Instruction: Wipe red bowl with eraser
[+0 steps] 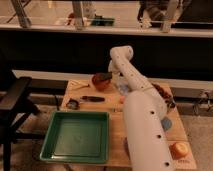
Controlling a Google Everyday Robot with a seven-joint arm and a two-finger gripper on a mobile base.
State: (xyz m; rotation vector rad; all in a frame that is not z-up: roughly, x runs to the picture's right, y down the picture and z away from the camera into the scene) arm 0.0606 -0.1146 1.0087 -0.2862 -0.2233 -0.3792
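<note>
The white arm reaches from the near right across the wooden counter (114, 144) to its far edge, where the gripper (106, 75) hangs over the red bowl (101, 83); the jaws are drawn together beside the eraser (101, 77), a dark block lying across the bowl's top, level with the rim; whether it touches the inside of the bowl cannot be told; the bowl stands upright at the far middle of the counter, just left of the arm's wrist; nearer and a little left lies a long dark-handled tool (94, 99), pointing left to right; a small black-and-grey lump (73, 104) sits just beside the tool's left end; a pale yellowish strip (79, 85) lies left of the bowl; a large green tray (75, 138) fills the near left of the counter, well apart from the bowl; a small orange round object (178, 149) rests at the near right corner; a black chair (15, 102) stands off the counter's left side.
</note>
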